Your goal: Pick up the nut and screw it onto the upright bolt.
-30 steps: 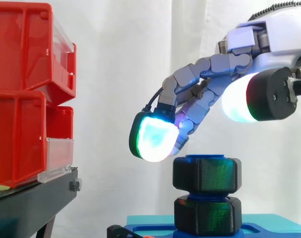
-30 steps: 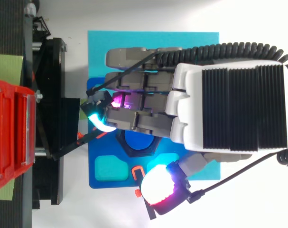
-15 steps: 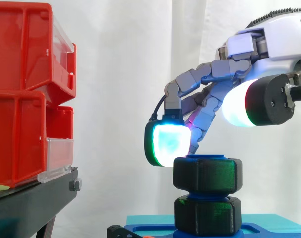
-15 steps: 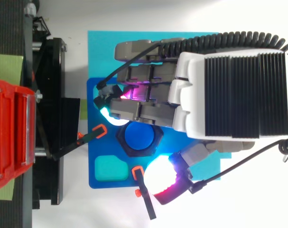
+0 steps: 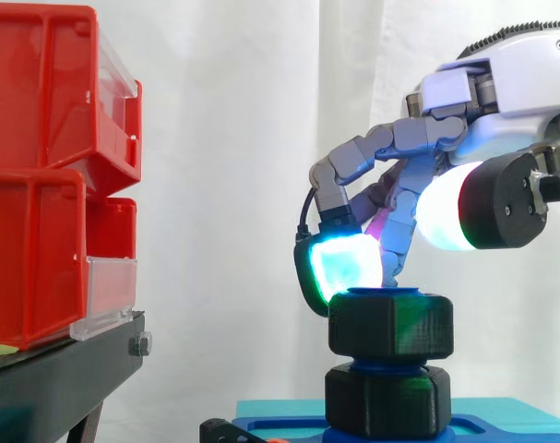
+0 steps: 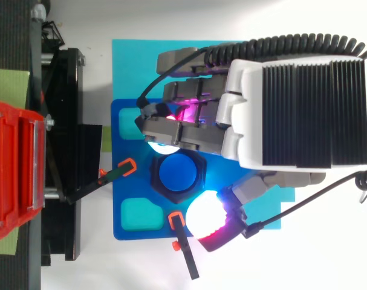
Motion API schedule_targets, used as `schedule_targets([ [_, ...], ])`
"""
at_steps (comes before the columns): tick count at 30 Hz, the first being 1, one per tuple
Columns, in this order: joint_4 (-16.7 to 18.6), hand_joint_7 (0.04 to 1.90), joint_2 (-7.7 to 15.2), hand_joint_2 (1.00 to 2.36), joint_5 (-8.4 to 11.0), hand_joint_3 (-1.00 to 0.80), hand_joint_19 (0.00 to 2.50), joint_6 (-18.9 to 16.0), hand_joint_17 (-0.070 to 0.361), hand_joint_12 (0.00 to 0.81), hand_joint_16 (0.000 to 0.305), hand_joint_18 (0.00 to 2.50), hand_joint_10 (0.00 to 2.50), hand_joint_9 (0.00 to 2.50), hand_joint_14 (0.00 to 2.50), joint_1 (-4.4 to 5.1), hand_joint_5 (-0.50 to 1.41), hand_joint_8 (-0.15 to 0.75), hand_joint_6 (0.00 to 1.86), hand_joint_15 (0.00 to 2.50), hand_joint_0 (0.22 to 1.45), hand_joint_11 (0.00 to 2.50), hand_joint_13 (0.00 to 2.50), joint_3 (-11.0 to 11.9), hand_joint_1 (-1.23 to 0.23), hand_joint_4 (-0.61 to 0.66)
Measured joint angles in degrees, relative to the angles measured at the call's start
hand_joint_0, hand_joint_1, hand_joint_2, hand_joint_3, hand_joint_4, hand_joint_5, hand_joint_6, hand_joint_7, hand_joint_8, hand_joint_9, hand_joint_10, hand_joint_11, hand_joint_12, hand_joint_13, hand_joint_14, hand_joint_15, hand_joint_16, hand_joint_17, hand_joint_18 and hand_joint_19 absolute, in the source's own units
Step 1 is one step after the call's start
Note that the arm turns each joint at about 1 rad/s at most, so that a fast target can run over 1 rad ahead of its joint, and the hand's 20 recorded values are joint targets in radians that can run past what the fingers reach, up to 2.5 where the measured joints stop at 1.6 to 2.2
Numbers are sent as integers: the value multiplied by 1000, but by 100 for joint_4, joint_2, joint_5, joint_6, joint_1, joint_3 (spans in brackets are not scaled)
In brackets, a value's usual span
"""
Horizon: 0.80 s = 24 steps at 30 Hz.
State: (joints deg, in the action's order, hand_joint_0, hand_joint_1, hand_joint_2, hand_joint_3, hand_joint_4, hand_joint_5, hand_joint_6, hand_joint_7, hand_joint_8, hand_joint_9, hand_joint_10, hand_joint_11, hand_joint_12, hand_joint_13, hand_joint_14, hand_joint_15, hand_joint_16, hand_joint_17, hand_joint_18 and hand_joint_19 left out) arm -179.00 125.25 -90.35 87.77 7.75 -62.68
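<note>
Now — hand (image 5: 497, 92) @ nut (image 5: 390, 325) on bolt (image 6: 179, 172)

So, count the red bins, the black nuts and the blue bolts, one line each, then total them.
Red bins: 2
Black nuts: 2
Blue bolt: 1
Total: 5
</note>
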Motion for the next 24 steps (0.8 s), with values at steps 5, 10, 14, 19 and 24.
schedule_targets([
  [5,-33,1378,0,1000,-1,-500,106,10,30,133,13,754,0,1344,0,-31,36,258,623,0,538,0,1087,-1,-344,85],
  [10,-72,1381,0,1000,0,-500,121,12,29,132,13,785,0,1398,0,-75,41,255,620,0,539,0,1106,-1,-344,83],
  [14,-66,1533,0,1000,-2,-500,128,5,31,139,14,778,0,1374,1,-104,43,266,531,0,537,0,1093,0,-341,143],
  [19,-40,1268,0,1000,-14,-500,120,-3,37,155,17,742,0,1263,0,-121,-19,264,504,0,526,0,1042,1,-336,193],
  [24,32,1036,-1,1000,-101,-500,114,-5,43,162,19,709,0,1180,0,-123,-62,256,504,0,518,0,1000,77,-335,225],
])
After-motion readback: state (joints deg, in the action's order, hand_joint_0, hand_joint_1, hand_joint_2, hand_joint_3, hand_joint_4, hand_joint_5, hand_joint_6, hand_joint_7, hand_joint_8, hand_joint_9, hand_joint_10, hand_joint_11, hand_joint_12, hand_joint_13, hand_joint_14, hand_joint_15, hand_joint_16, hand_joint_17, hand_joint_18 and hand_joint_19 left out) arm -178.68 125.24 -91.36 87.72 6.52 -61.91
